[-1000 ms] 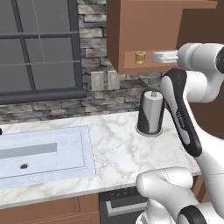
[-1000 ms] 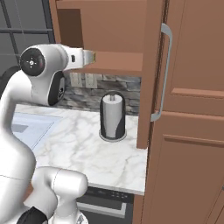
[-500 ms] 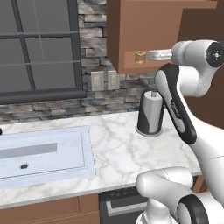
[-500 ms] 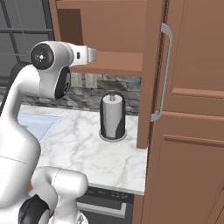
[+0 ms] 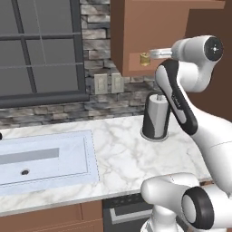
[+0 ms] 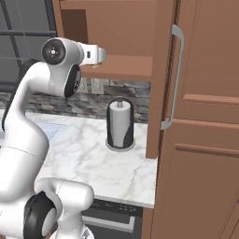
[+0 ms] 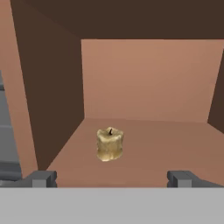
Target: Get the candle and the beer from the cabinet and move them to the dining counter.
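The candle (image 7: 110,144), a short gold-tan stub with a dark wick, stands alone on the floor of the open wooden cabinet (image 7: 153,148). In the hand view my gripper (image 7: 112,179) is open, its fingertips spread wide on either side and a little short of the candle. From the left base the candle (image 5: 145,59) sits at the cabinet's (image 5: 149,22) lower front edge, with my gripper (image 5: 157,54) level with it just to the right. From the right base my gripper (image 6: 100,56) reaches into the cabinet (image 6: 126,65). The beer and the dining counter are out of view.
A paper towel roll (image 5: 156,117) (image 6: 120,123) stands on the marble counter (image 5: 122,154) under the cabinet. A sink (image 5: 45,156) lies to the left below a window. The open cabinet door with its silver handle (image 6: 175,79) juts out beside tall wooden cabinets (image 6: 205,140).
The hand has edged closer to the candle and the arm's upper joints have swung upward. The jaws stay open and the candle has not moved.
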{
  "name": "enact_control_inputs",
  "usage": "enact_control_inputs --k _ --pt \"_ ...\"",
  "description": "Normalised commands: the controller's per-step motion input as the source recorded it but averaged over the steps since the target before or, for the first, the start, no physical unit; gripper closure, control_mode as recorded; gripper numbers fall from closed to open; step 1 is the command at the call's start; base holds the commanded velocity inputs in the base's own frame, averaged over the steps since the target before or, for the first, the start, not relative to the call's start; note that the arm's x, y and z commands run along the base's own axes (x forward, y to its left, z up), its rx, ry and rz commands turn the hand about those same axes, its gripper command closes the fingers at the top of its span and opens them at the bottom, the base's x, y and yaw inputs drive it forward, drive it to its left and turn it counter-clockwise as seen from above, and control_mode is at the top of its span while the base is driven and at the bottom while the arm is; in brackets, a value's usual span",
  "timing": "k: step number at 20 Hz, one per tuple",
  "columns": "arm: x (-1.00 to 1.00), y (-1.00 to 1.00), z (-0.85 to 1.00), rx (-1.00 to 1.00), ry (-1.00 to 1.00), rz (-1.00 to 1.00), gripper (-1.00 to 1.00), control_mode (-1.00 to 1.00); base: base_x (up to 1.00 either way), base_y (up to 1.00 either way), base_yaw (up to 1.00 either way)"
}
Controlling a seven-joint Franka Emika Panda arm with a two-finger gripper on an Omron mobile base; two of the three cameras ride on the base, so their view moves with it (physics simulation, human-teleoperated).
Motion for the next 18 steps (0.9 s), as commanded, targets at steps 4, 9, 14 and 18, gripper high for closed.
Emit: enact_control_inputs --k 4,9,14,18 --pt "0.34 0.0 0.0 0.0 0.08 0.01 -1.0 -1.0 0.0 0.0 0.0" --pt "0.37 0.01 0.0 0.0 0.12 0.01 -1.0 -1.0 0.0 0.0 0.0" --pt "0.29 0.0 -0.1 0.0 0.06 0.04 -1.0 -1.0 0.0 0.0 0.0" --pt "0.3 0.0 -0.27 0.0 0.0 0.05 -1.0 -1.0 0.0 0.0 0.0"
